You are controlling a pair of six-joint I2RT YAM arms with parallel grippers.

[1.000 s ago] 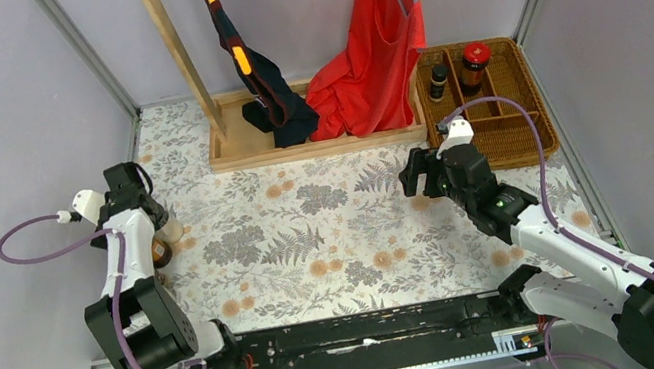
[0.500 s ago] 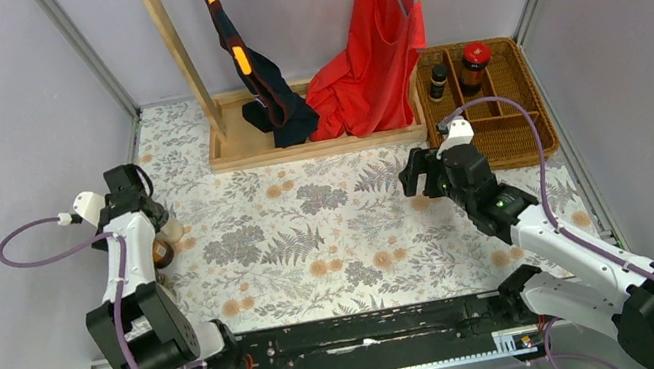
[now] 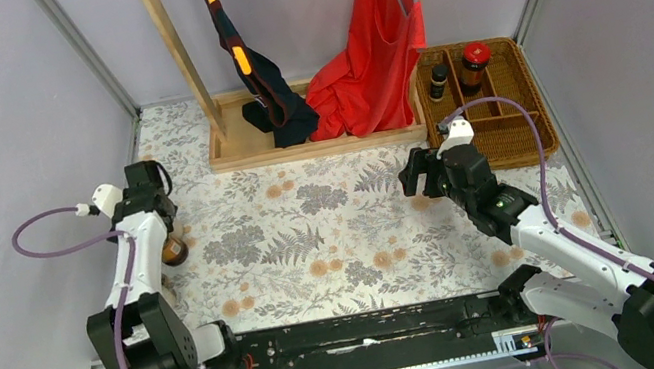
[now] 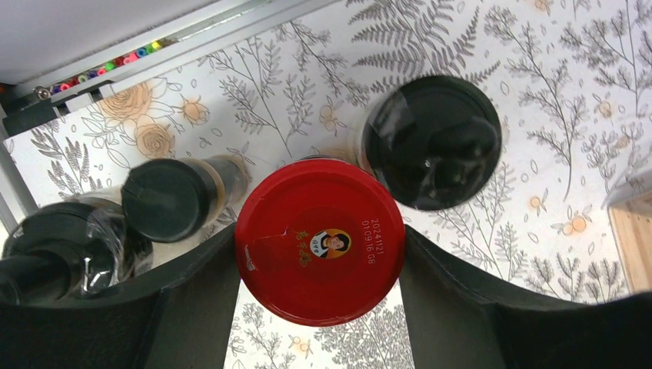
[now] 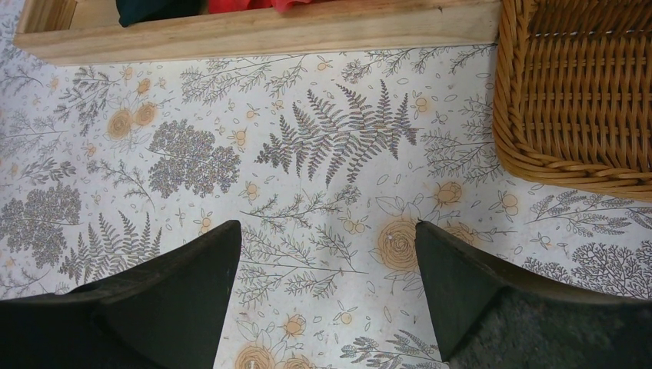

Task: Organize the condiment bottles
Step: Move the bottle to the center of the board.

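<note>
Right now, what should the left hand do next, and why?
Probably lift the jar straight up. The left gripper seems to squeeze its red lid from both sides, and black-capped bottles stand close on either side, so sliding it could knock them.

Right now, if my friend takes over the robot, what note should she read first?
Left pincer: shut on the dark jar with the round red lid, at the left side of the flowery tablecloth.
Right pincer: open, empty, beside the woven wicker basket.
Done: a second red-lidded jar and a small dark black-capped bottle stand in the basket.
Left: the held jar and three black-capped bottles around it, probably bound for the basket.
</note>
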